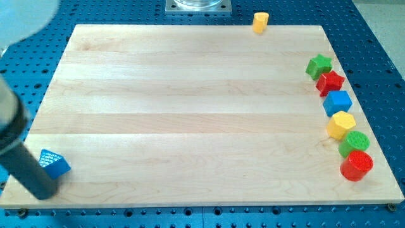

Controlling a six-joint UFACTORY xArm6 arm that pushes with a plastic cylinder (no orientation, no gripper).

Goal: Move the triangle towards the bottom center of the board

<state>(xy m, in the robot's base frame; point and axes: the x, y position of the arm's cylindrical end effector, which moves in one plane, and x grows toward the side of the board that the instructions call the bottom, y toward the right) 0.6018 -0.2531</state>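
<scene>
A blue triangle block (54,163) lies near the bottom left corner of the wooden board (190,114). My dark rod comes in from the view's left edge, and my tip (43,192) rests just below and left of the blue triangle, close to or touching it. The rod's upper part is blurred at the left edge.
Along the view's right edge lie a green star (319,65), a red star (330,82), a blue cube (338,102), a yellow hexagon (342,124), a green cylinder (354,144) and a red cylinder (357,166). A yellow cylinder (260,21) stands at the top edge.
</scene>
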